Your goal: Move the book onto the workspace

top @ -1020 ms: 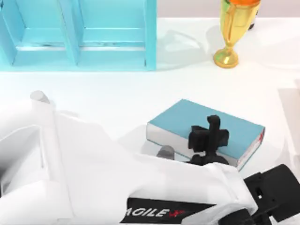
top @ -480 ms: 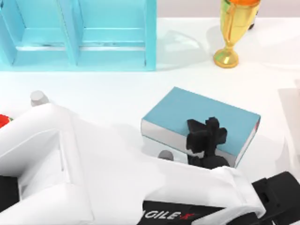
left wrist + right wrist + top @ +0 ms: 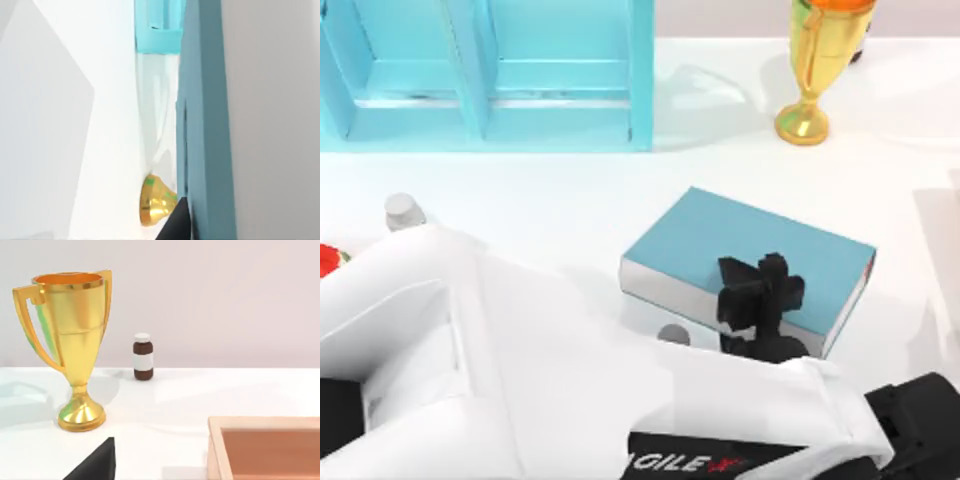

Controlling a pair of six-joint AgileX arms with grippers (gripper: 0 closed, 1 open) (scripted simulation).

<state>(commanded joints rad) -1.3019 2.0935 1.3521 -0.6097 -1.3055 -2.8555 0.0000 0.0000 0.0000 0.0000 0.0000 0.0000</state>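
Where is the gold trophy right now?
In the top view the gold trophy stands on the white tabletop at the back, right of the light-blue shelf unit and behind the book.

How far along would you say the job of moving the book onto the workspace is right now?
Nearly done: the book is held flat above the white workspace, outside the light-blue shelf unit. In hand: the left gripper sits at the book's near edge, apparently clamping it. Left: setting the book down, letting go and pulling the arm away.
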